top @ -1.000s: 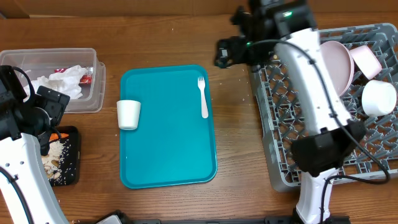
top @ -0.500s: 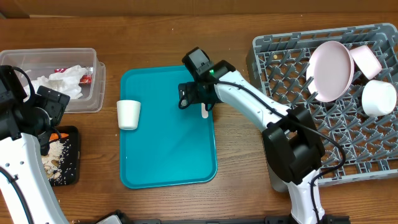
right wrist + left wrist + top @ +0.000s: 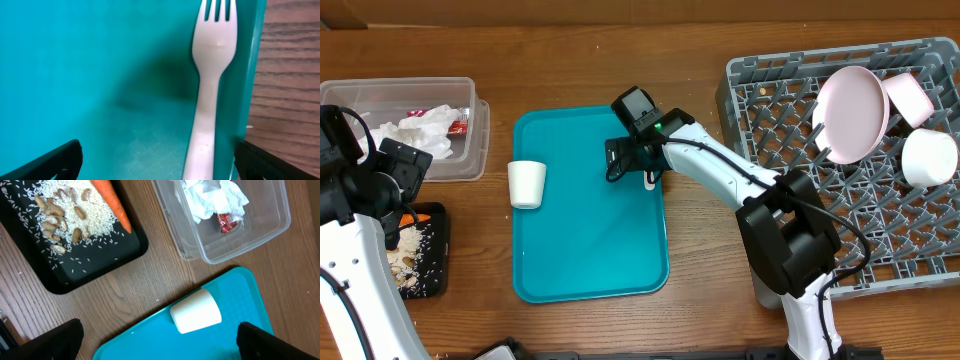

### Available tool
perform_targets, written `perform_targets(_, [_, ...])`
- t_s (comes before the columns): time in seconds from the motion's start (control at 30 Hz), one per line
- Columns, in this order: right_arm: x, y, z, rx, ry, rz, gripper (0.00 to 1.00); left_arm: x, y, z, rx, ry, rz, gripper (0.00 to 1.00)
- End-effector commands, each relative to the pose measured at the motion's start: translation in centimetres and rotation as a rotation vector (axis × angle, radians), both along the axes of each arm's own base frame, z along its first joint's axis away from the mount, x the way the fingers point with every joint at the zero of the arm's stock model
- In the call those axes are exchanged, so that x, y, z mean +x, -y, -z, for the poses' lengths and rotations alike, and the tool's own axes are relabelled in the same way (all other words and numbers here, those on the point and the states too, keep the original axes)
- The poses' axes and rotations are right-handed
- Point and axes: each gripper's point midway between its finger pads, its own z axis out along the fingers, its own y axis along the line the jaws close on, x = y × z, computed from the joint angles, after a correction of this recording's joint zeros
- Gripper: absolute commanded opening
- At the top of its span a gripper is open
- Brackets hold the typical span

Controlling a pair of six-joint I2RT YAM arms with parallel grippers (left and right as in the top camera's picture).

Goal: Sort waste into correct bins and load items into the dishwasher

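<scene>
Currently on hand, placed by the jaws:
- right jaws: spread wide, gripping nothing, low over the teal tray [image 3: 580, 240].
- fork [image 3: 212, 100]: flat on the teal tray between the right jaws, closer to the tip at the rim side, tines pointing away; alongside the rim that borders the desk [image 3: 290, 75].
- left jaws: spread wide, empty, above the desk.
- cup [image 3: 196, 311]: on its side at the teal tray's left rim, just ahead of the left jaws and between their tips; well left of the right jaws.
- black tray [image 3: 75, 277]: ahead and left of the left jaws; holding carrot [image 3: 111, 202], rice and nuts [image 3: 60, 215].
- tub [image 3: 265, 230]: ahead and right of the left jaws, beyond the cup; holding napkins [image 3: 215, 197] and red wrapper [image 3: 229, 222].
- rack [image 3: 770, 110]: right of the right jaws; holding pink plate [image 3: 852, 112], pink bowl [image 3: 908, 98], white bowl [image 3: 928, 158].
</scene>
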Motion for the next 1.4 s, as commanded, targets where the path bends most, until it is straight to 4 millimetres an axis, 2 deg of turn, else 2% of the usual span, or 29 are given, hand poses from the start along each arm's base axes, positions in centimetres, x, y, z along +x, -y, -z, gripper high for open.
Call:
perform_targets(0.0, [0.2,-0.2,-0.1,-0.004,0.023,0.004,1.0,0.1,-0.2,-0.2,0.004,0.004,-0.011,1.0])
perform_targets(0.4, [0.0,-1.1,3.1,-0.023,-0.001,-0.012,1.0,0.1,-0.2,-0.2,0.004,0.004,-0.01,1.0])
perform_targets(0.63, [-1.5,-2.1,4.1,-0.042,-0.024,-0.05,0.98,0.1,-0.2,-0.2,0.004,0.004,-0.01,1.0])
perform_targets(0.67, [-1.7,-2.3,4.3,-0.051,-0.023,-0.055,0.94,0.1,-0.2,-0.2,0.004,0.004,-0.01,1.0])
perform_targets(0.9, [-1.9,-1.6,5.9,-0.139,0.0,-0.051,0.47,0.1,-0.2,-0.2,0.004,0.004,-0.01,1.0])
perform_targets(1.1, [-1.9,-1.2,6.1,-0.161,0.0,-0.046,0.31,0.1,-0.2,-0.2,0.004,0.004,-0.01,1.0])
perform_targets(1.27, [-1.9,-1.3,5.1,-0.167,-0.014,-0.045,0.07,0.1,-0.2,-0.2,0.004,0.003,-0.01,1.0])
perform_targets(1.37, [-2.0,-1.7,4.5,-0.151,-0.025,-0.051,0.04,0.1,-0.2,-0.2,0.004,0.004,-0.01,1.0])
